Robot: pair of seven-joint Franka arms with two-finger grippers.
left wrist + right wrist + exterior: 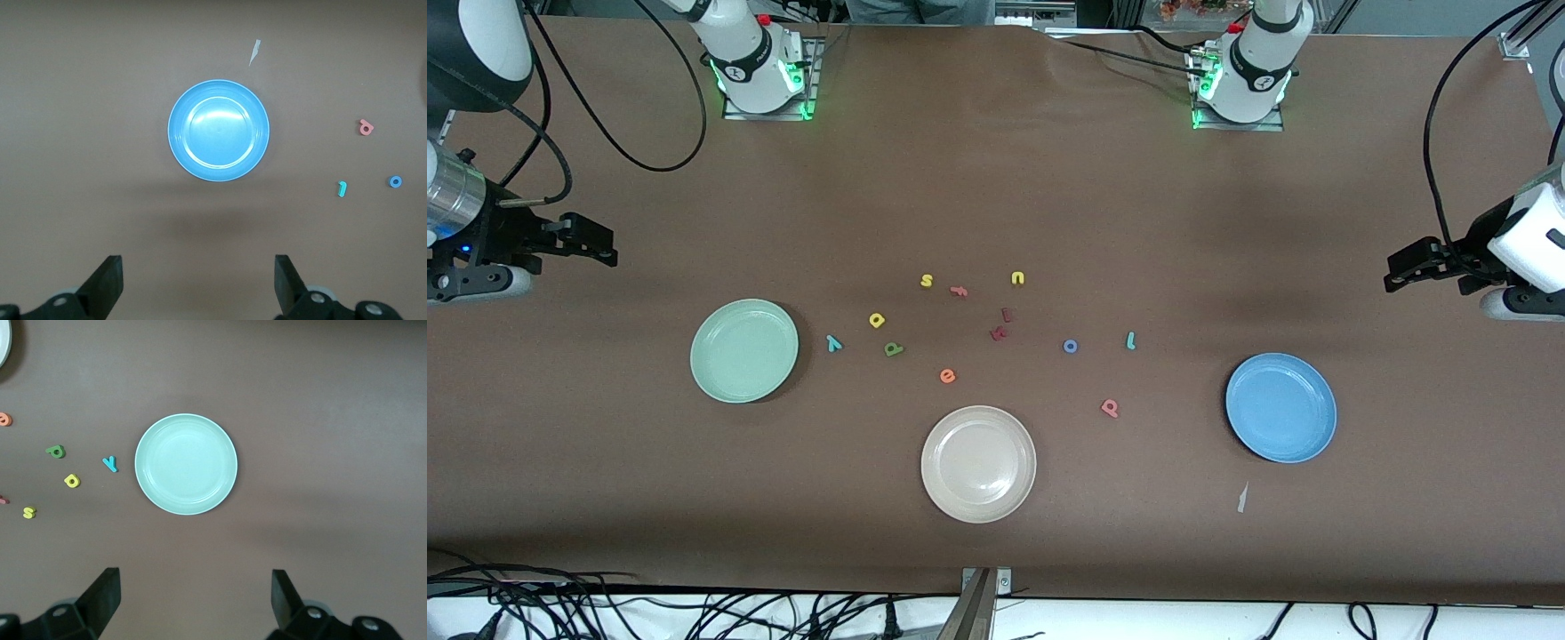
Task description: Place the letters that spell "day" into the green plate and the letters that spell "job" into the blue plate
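The green plate (744,350) (186,464) lies empty toward the right arm's end; the blue plate (1280,407) (219,130) lies empty toward the left arm's end. Beside the green plate are the teal "y" (834,343) (110,463), yellow "a" (877,320) (72,481) and green "d" (894,349) (56,451). Near the blue plate lie the blue "o" (1071,346) (395,181), teal "j" (1131,340) (342,189) and pink "b" (1110,408) (365,127). My right gripper (600,246) (195,595) and left gripper (1400,269) (199,279) wait open and empty, high over the table's two ends.
A beige plate (978,463) sits nearest the front camera between the two coloured plates. Other letters lie mid-table: yellow "s" (927,281), pink "f" (959,291), yellow "u" (1017,278), two dark red letters (1001,325), orange "e" (948,376). A paper scrap (1241,498) lies by the blue plate.
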